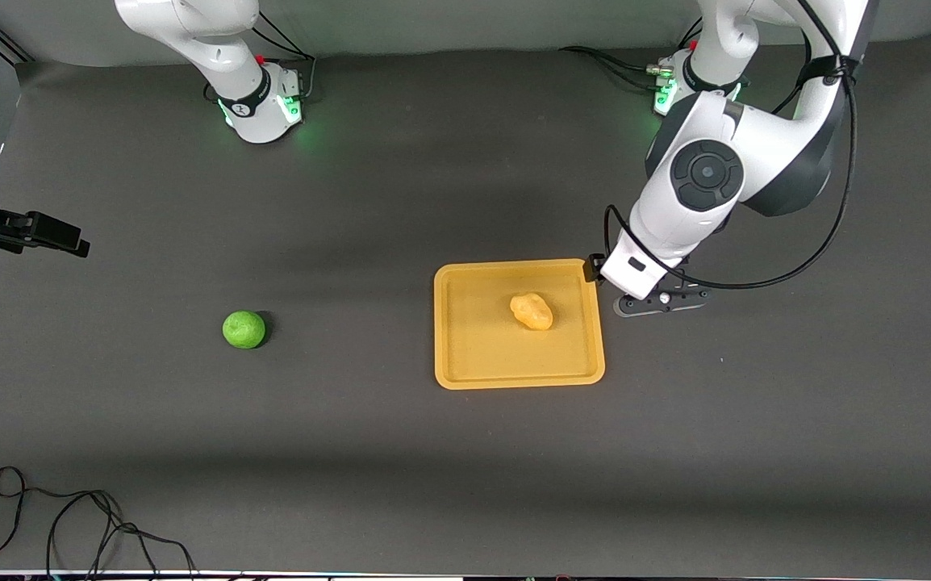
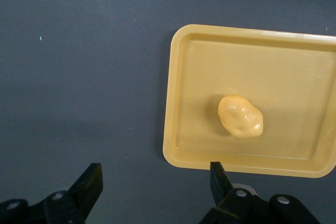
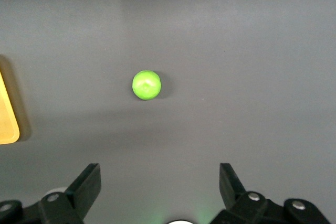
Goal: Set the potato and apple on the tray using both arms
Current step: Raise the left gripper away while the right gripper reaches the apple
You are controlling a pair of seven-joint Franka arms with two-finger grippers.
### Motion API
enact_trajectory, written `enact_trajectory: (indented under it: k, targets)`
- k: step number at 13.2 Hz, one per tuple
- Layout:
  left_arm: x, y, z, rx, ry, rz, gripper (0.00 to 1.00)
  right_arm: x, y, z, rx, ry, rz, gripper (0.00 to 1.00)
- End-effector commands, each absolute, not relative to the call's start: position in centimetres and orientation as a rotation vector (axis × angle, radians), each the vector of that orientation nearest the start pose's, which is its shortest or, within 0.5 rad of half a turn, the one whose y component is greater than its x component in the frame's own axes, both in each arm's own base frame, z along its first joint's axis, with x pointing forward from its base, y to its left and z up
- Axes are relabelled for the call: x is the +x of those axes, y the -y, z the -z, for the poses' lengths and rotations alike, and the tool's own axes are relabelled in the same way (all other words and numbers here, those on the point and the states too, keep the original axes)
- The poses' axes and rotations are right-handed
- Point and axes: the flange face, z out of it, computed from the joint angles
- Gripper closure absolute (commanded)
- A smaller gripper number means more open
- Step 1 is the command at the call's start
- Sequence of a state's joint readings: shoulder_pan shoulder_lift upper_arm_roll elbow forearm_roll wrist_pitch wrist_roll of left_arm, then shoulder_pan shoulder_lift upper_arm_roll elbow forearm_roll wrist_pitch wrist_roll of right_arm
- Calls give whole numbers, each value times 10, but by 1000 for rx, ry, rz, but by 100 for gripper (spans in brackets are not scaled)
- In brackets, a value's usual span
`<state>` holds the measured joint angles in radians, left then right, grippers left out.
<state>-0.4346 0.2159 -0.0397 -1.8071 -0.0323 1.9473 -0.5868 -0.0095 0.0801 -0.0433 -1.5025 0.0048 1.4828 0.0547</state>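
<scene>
Resting alone on the dark desk (image 1: 401, 452), well apart from the flat orange-yellow plastic tray (image 1: 465, 355), the small round green apple (image 1: 244, 329) looks light, firm and prone to rolling; gripping across its widest middle seems safest. The right hand (image 3: 160, 184) hangs wide open and empty above it. The left hand (image 2: 152, 182), open and empty, hovers by the tray's edge, where the lumpy glossy yellow potato (image 1: 532, 311) lies.

Colours on the table

A bright green apple (image 1: 244, 329) is seen on a dark grey table (image 1: 352, 452). A glossy yellow-orange potato (image 1: 532, 311) is set against an orange-yellow tray (image 1: 473, 363) of a slightly duller tone. The arms are coloured white with dark joints, black grippers and green-lit bases.
</scene>
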Motion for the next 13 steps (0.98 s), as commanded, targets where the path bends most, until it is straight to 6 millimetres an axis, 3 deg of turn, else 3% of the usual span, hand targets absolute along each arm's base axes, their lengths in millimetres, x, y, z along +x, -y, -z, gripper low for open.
enact_trajectory:
  k: [1,3,7,10,13]
  targets:
    - [534,282,-413,-3134,172,-165,8,567,27,-607,-3133,-151,-142,0]
    - [534,279,-416,-3132,158,-168,8,572,27,-596,-3134,-152,-132,0]
    - [534,278,-417,-3133,153,-168,8,589,41,-551,-3136,-100,-33,0]
    - [538,244,-443,-3131,132,-172,8,595,22,-520,-3103,-115,-28,0]
    - [540,202,-473,-3131,58,-177,10,593,-2,-462,-3088,-81,30,0]
